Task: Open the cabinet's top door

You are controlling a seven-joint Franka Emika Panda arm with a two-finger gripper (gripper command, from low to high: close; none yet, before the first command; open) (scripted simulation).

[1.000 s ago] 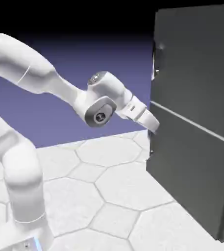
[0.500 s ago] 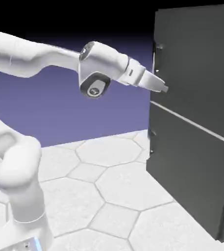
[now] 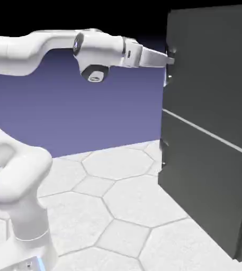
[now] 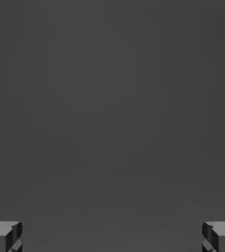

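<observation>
Facing the spread-fingered hand, top door, handle just below.

Dark grey cabinet, white arm, pale hexagon-patterned table.

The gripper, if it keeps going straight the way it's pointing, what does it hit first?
Most likely the top door of the cabinet. The open gripper points level at it by the handle, and the hand view shows only flat dark grey panel. Whether it already touches is unclear.
</observation>
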